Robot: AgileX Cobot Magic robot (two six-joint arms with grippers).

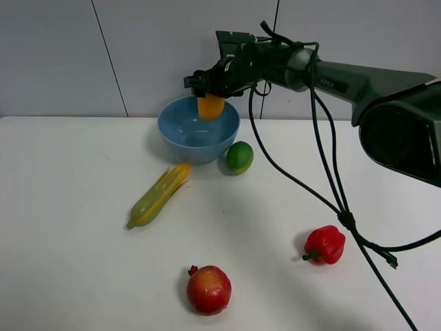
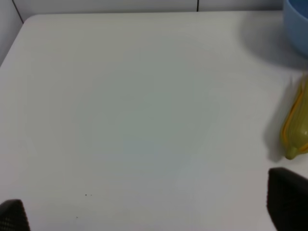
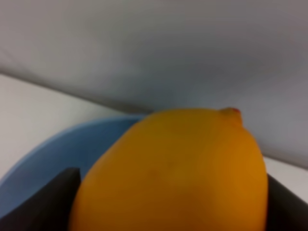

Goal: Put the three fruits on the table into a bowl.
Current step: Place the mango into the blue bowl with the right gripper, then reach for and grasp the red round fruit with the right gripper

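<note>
My right gripper (image 1: 209,91) is shut on the orange-yellow mango (image 1: 210,107) and holds it just above the light-blue bowl (image 1: 198,131) at the back of the white table (image 1: 69,227). In the right wrist view the mango (image 3: 178,173) fills the space between the fingers, with the bowl's rim (image 3: 53,149) behind it. The green lime (image 1: 240,157) lies beside the bowl on its right. The red-yellow pomegranate (image 1: 209,289) lies near the front edge. My left gripper (image 2: 154,211) is open over bare table; only its fingertips (image 2: 288,197) show.
A green-yellow corn cob (image 1: 160,195) lies in front of the bowl on its left, also in the left wrist view (image 2: 298,125). A red bell pepper (image 1: 324,245) sits at the right. Black cables (image 1: 331,172) hang from the right arm over the table.
</note>
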